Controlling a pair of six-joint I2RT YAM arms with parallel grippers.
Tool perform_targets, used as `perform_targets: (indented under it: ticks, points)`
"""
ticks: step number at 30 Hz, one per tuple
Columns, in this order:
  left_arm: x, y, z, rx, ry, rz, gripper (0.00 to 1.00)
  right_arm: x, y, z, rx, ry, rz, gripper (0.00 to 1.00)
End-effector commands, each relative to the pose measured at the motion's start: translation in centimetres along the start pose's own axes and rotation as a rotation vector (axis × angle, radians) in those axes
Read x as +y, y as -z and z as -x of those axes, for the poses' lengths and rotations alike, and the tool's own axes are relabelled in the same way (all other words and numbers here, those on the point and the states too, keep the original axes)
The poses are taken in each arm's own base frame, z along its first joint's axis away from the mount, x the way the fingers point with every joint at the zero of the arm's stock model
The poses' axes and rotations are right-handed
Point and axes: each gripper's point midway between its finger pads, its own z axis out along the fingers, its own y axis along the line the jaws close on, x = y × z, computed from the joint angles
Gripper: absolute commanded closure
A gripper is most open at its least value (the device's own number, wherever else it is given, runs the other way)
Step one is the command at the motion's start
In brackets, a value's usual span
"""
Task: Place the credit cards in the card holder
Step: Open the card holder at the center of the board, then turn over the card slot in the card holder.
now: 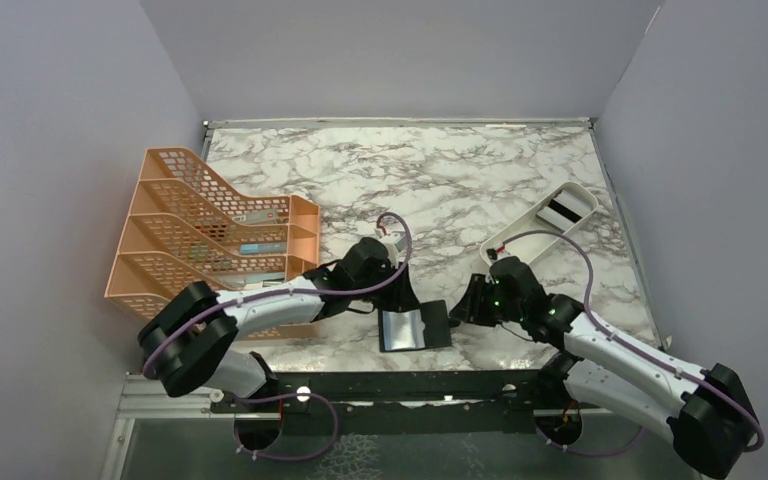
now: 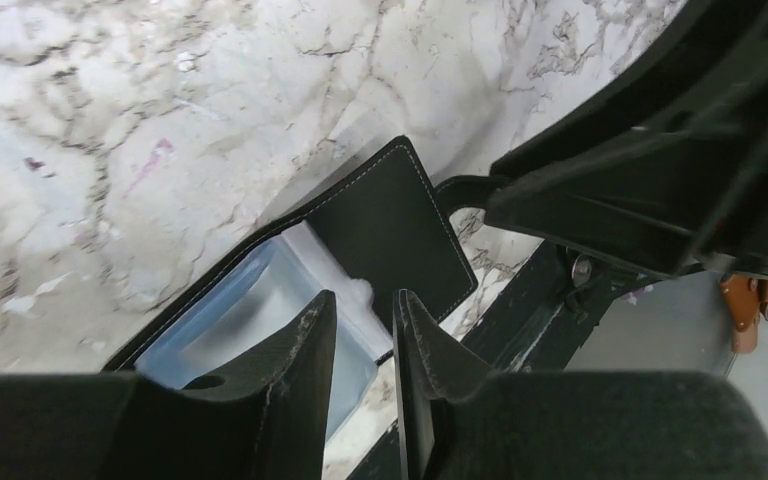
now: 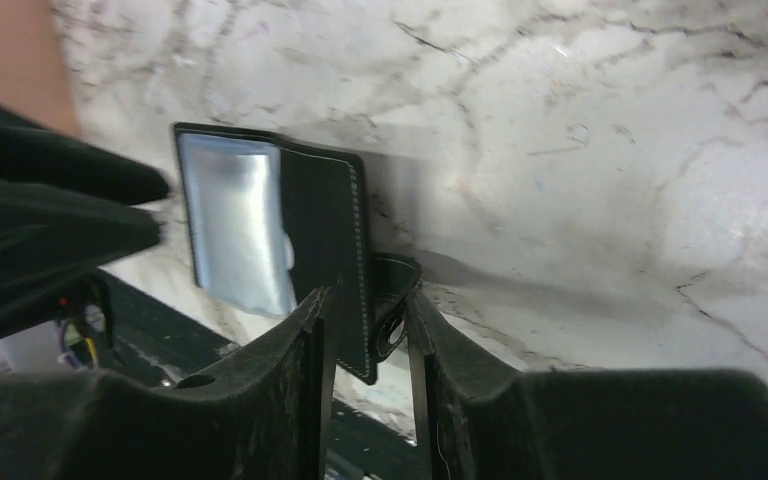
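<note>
Got both arms reaching low and inward over the near edge of the marble surface, wrists tipped down, meeting around the card holder. Can see the right fingers open at its right flap. Can't tell about the left fingers, nearly together over the left half: gripping or just hovering. Lying open right at the near edge, black with pale stitching, shiny blue-grey lining facing up.
</note>
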Motion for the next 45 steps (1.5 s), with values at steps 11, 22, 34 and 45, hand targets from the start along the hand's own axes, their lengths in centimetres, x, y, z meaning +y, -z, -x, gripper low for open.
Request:
perform_targets:
  ticks: [11,22,34,45]
  points:
    - [-2.4,-3.5,1.8,-0.004,-0.002,-0.013,0.71,7.3,4.3,1.1,0.008,-0.039,0.322,0.69]
    - [0.4,7.3,7.0,-0.334,0.001,0.272,0.56,7.9,2.0,0.6,0.004,0.033,0.204,0.47]
    - [1.6,18.6,9.5,-0.638,-0.125,0.392,0.06,11.3,-1.7,-2.9,0.05,0.255,-0.015,0.34]
    - [3.1,22.6,9.1,-0.788,-0.046,0.41,0.01,11.3,-4.9,-3.9,0.044,0.358,-0.225,0.31]
